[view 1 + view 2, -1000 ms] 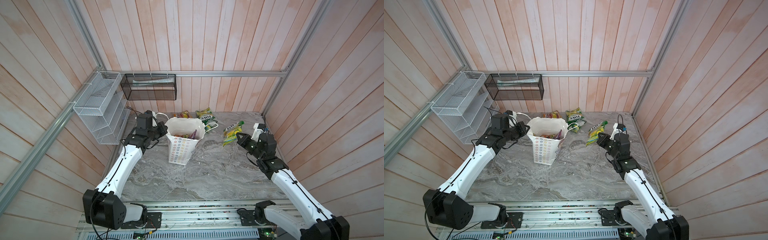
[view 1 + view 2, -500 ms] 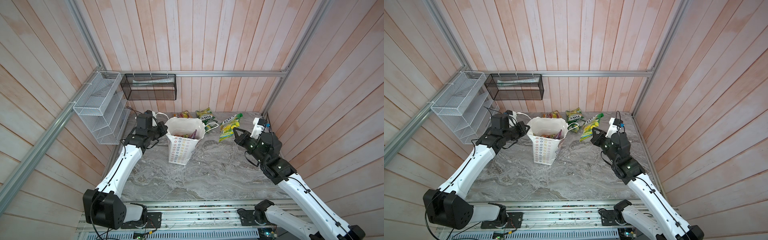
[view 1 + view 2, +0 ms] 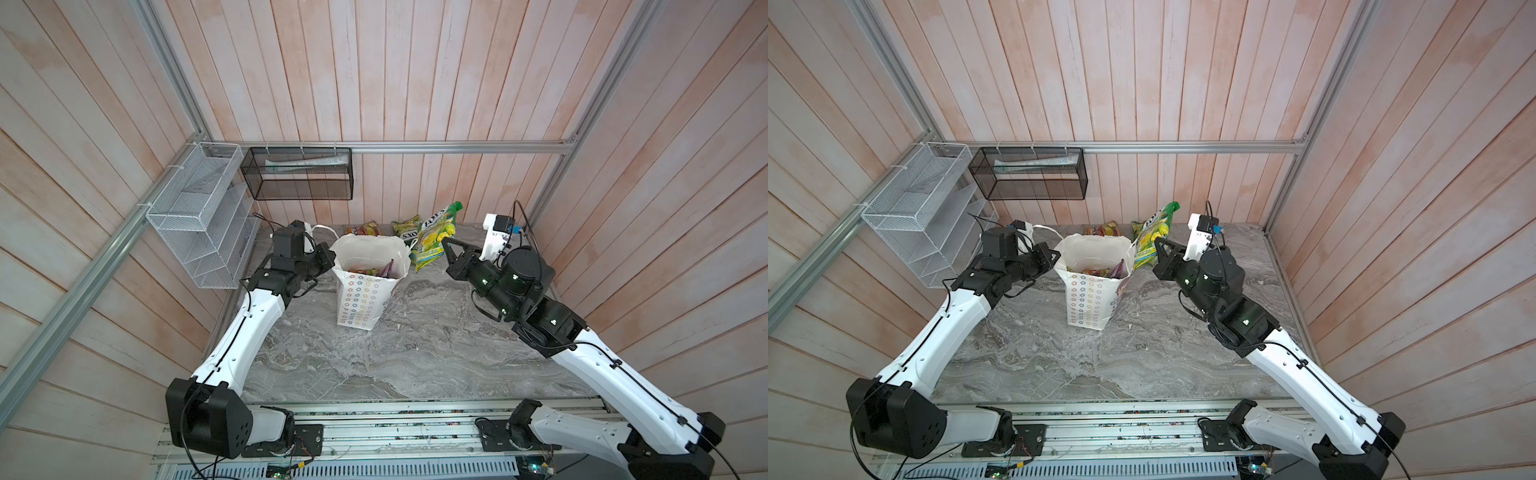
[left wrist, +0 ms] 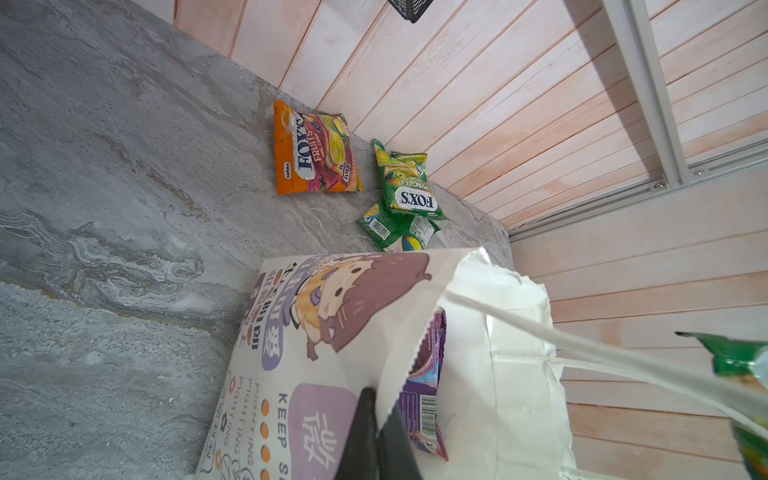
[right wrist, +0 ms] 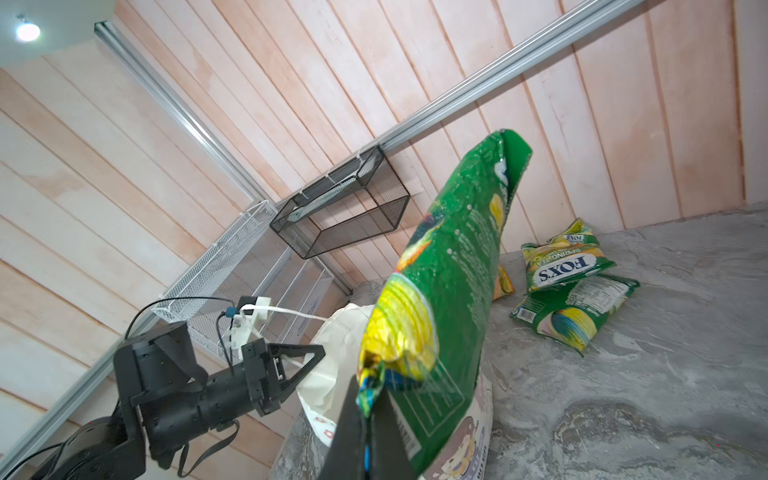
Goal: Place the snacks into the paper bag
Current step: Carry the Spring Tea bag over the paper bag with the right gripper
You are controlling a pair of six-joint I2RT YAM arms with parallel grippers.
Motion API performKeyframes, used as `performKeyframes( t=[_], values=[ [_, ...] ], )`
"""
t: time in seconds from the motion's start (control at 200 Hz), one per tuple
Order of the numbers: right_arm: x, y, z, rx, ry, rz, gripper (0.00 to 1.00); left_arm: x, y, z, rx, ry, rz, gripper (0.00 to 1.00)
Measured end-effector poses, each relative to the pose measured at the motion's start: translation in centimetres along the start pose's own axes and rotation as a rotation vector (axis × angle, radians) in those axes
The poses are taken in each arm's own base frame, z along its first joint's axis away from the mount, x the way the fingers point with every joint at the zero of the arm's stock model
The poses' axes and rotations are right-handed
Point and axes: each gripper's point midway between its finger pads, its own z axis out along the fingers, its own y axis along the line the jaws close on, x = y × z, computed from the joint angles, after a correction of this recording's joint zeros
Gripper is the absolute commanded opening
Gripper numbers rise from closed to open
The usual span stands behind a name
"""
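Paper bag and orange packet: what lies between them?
Bare marble tabletop lies between the paper bag and orange packet; the left wrist view shows it.

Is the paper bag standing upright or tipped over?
Upright: the paper bag stands on its base, mouth open upward, snacks visible inside.

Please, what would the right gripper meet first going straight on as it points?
Apart from the green packet it holds, the right gripper looks aimed past the paper bag toward the back wall; depth is unclear.

I read "FOX'S FRUITS" on the orange packet [image 4: 313,149], "FOX'S" and "SPRING TEA" on the green packet [image 4: 409,189] lying near it, and "KEEP" and "FIGHTING" on the paper bag [image 4: 266,374].
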Motion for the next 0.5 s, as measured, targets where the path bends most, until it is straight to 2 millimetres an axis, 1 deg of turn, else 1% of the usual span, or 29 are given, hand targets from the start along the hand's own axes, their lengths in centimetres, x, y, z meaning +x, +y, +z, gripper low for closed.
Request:
performKeyframes(
  t=[0.13,0.26,0.36,0.5],
  values=[
    [0.4,2.9,1.5,-0.044,0.02,-0.047,0.0,0.0,0.0,0.0,0.002,0.001,0.0,0.01],
    [1.6,5.1,3.4,-0.077,0.054,-0.094,0.0,0.1,-0.1,0.1,0.009,0.002,0.001,0.01],
    [3.1,6.0,4.9,-0.091,0.084,-0.12,0.0,0.1,-0.1,0.1,0.009,0.002,0.001,0.01],
    [5.5,6.3,7.0,-0.097,0.139,-0.143,0.0,0.1,-0.2,0.1,0.011,0.002,0.001,0.01]
  ],
)
